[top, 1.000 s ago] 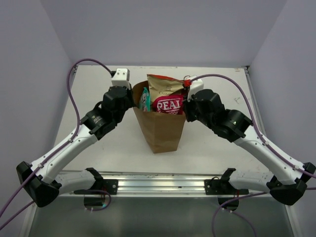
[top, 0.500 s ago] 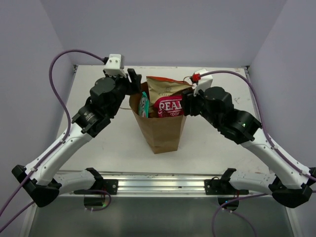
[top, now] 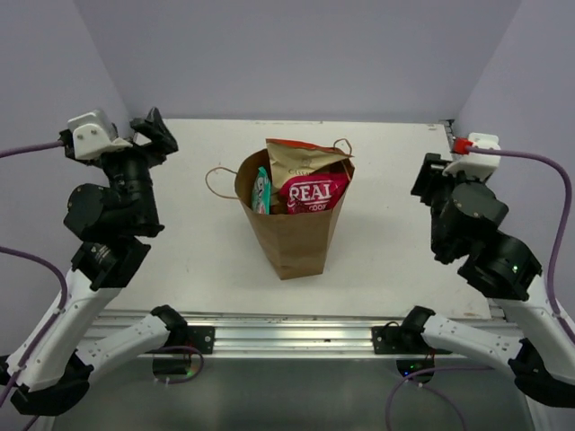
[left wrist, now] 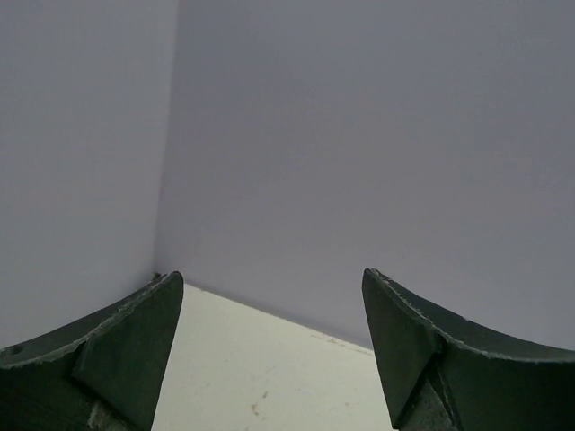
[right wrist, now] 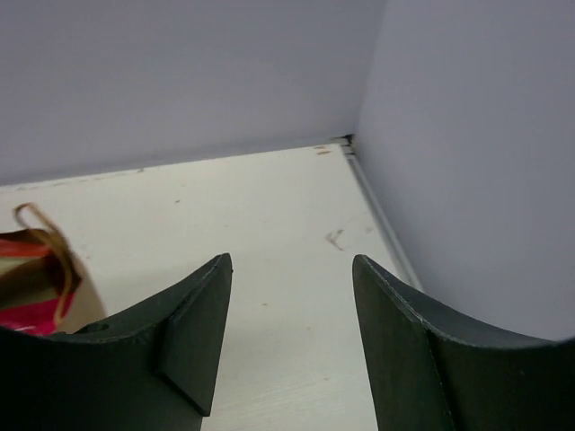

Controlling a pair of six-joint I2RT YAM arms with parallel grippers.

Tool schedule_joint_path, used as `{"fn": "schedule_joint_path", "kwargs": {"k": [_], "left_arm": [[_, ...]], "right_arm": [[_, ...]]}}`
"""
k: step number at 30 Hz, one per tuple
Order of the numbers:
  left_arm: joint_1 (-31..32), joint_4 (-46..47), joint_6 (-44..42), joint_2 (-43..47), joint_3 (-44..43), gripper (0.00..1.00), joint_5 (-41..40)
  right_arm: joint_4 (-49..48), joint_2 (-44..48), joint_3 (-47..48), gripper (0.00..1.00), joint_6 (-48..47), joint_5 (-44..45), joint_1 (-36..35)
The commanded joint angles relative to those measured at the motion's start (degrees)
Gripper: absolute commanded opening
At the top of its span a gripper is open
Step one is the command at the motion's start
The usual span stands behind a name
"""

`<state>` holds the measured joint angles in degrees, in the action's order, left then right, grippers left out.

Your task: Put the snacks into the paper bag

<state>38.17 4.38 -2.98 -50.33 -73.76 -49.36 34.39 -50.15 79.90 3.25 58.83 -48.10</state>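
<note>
The paper bag (top: pixel 292 229), with snacks (top: pixel 310 180) sticking out, stands between the left hand (left wrist: pixel 269 305) and right hand (right wrist: pixel 292 278), well apart from each; both hands are spread.

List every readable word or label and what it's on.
"REAL": on the pink-red packet in the bag.
Small print beneath it: too blurred to read.
Tan packet: dark print, too small to read.
Teal packet: markings unreadable.
Wrist views: no text.

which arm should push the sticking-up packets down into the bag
Right, likely. Right claw and left claw are open, off the bag, but the tan packet and REAL packet stick up nearer the right, and only its camera sees the bag.
</note>
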Motion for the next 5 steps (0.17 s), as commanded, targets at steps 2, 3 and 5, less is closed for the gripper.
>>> {"fn": "schedule_joint_path", "kwargs": {"k": [2, 3, 5], "left_arm": [[-3.18, 0.11, -3.09, 2.06, 4.84, 0.85, -6.98], [-3.54, -0.07, -2.56, 2.42, 5.46, 0.85, -6.8], [-4.59, -0.6, -2.64, 2.08, 5.55, 0.86, -6.27]], "right_arm": [[-3.89, 3.21, -2.55, 0.61, -6.93, 20.44, 0.02], [-3.89, 3.83, -2.73, 0.61, -7.02, 20.71, 0.02], [-4.07, 5.23, -2.82, 0.66, -6.94, 20.28, -0.07]]}}
